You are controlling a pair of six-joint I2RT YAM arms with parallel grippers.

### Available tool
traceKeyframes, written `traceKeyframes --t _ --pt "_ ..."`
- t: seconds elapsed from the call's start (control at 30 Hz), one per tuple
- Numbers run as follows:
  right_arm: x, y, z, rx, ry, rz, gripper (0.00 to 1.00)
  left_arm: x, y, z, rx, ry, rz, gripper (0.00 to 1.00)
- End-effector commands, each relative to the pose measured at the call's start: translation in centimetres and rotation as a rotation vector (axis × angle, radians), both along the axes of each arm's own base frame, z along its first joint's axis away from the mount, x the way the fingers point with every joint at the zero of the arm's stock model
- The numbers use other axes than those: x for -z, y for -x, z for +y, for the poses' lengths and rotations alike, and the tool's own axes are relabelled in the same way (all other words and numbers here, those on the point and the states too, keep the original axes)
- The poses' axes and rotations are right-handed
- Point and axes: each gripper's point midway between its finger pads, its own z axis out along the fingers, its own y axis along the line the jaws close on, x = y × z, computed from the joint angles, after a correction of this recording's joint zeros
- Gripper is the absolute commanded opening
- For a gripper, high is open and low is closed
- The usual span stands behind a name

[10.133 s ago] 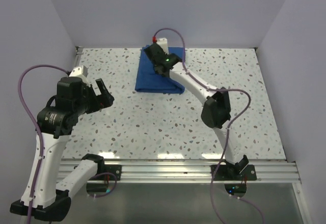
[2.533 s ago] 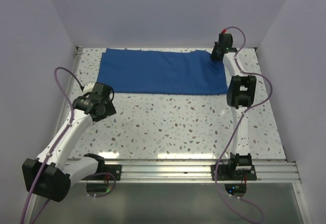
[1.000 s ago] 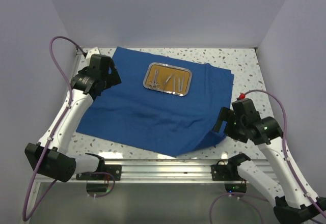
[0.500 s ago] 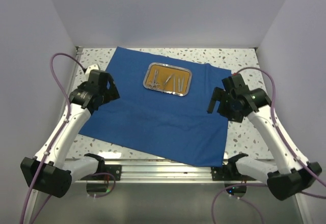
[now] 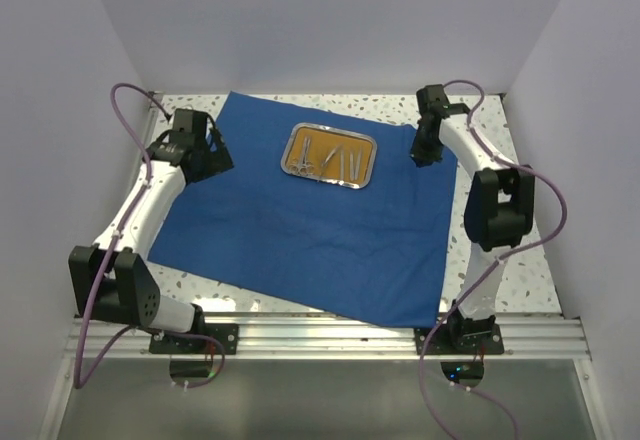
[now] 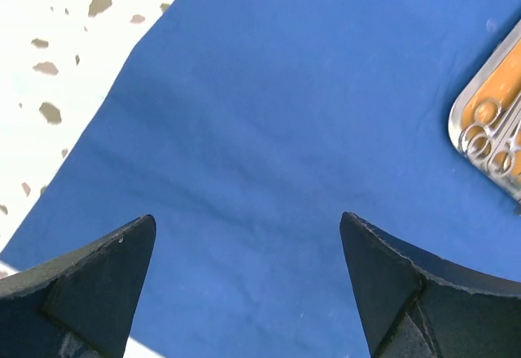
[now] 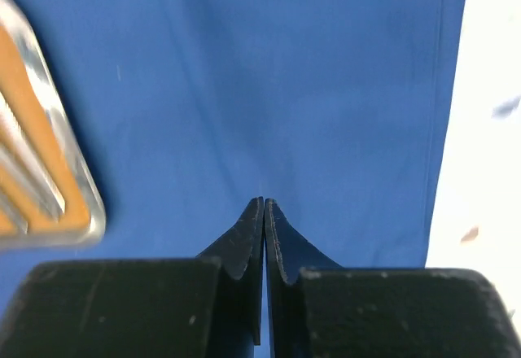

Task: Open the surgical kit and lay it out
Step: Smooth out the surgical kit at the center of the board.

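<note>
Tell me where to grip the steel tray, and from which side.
Pinch the tray by the raised rim of its right short edge, coming down on the side of the right gripper. It lies flat on the cloth, so only that lip offers a hold.

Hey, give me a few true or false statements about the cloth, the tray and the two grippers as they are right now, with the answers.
1. The blue cloth lies spread open on the table. True.
2. The steel tray sits on bare table beside the cloth. False: it rests on the cloth, toward the far side.
3. The left gripper has its fingers wide apart with nothing between them. True.
4. The right gripper has its fingers spread open. False: they are pressed together, over the cloth near its right edge.
5. The instruments are laid out on the cloth. False: they lie inside the tray.
</note>
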Motion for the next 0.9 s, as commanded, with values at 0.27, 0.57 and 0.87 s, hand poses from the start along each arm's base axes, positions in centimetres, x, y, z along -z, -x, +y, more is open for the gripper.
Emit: traceKeyframes --t 0.27,0.57,0.87 --pt "6.4 -9.4 -2.8 0.01 0.116 0.041 0.0 -0.6 -3.4 -0.3 -0.007 0.011 -0.028 0.99" --pt "10.8 -16.0 -3.7 0.052 -0.007 -0.021 0.0 1.2 -3.8 -0.1 -0.065 0.015 0.03 1.0" --pt "10.7 -22.8 -2.5 0.075 -0.214 -0.259 0.0 1.9 -7.1 -0.6 -0.091 0.026 0.039 1.0"
